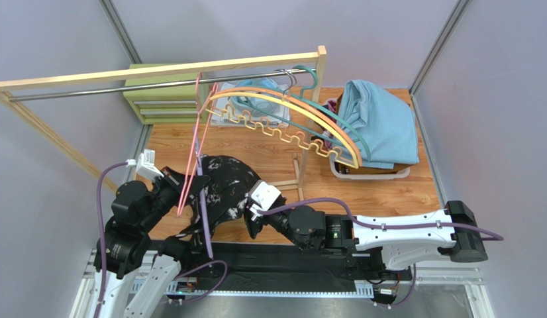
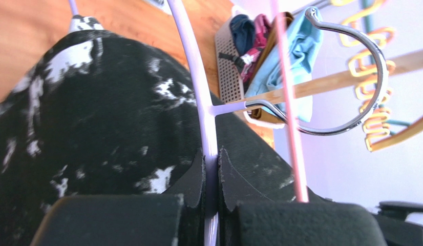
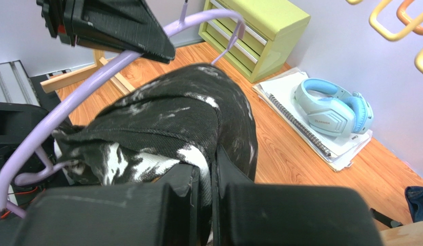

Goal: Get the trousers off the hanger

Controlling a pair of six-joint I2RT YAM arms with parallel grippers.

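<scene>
Black trousers with white speckles (image 1: 226, 185) hang bunched over a lilac hanger (image 1: 204, 212) low above the wooden floor. My left gripper (image 2: 212, 169) is shut on the lilac hanger's rod (image 2: 195, 66), just below where its metal hook (image 2: 372, 61) joins. The black cloth (image 2: 96, 113) spreads to the right of that grip. My right gripper (image 3: 211, 169) is shut on a fold of the trousers (image 3: 172, 113) at their near right side. In the right wrist view the hanger (image 3: 70, 102) curves round the cloth on the left.
A pink hanger (image 1: 190, 159) hangs beside my left gripper (image 1: 189, 180). Yellow, orange and teal hangers (image 1: 289, 126) hang from the rack's rail (image 1: 157, 85). A basket (image 1: 369, 173) at back right holds light blue cloth (image 1: 379, 122). Green drawers (image 1: 160, 99) and blue headphones (image 3: 331, 107) sit behind.
</scene>
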